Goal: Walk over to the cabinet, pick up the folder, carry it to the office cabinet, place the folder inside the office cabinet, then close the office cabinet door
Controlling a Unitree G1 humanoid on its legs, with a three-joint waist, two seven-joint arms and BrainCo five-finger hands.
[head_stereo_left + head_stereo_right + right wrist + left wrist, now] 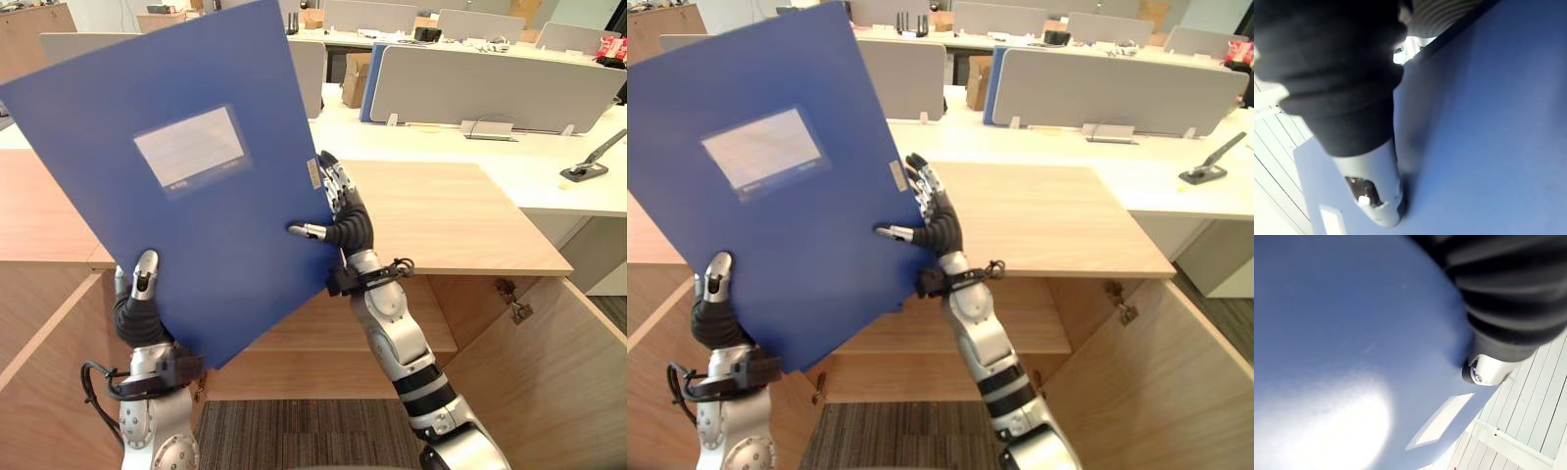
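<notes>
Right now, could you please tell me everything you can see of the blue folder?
The blue folder is a flat, stiff-looking board with a smooth, plastic-like face and a pale label window. It is held in the air, tilted, in front of the wooden cabinet. The left hand pinches its lower corner, thumb on the face; the right hand is open at its right edge.

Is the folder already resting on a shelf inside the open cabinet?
No, the blue folder is held up in the air, clear of the cabinet, pinched by the left hand with the right hand open at its edge.
</notes>
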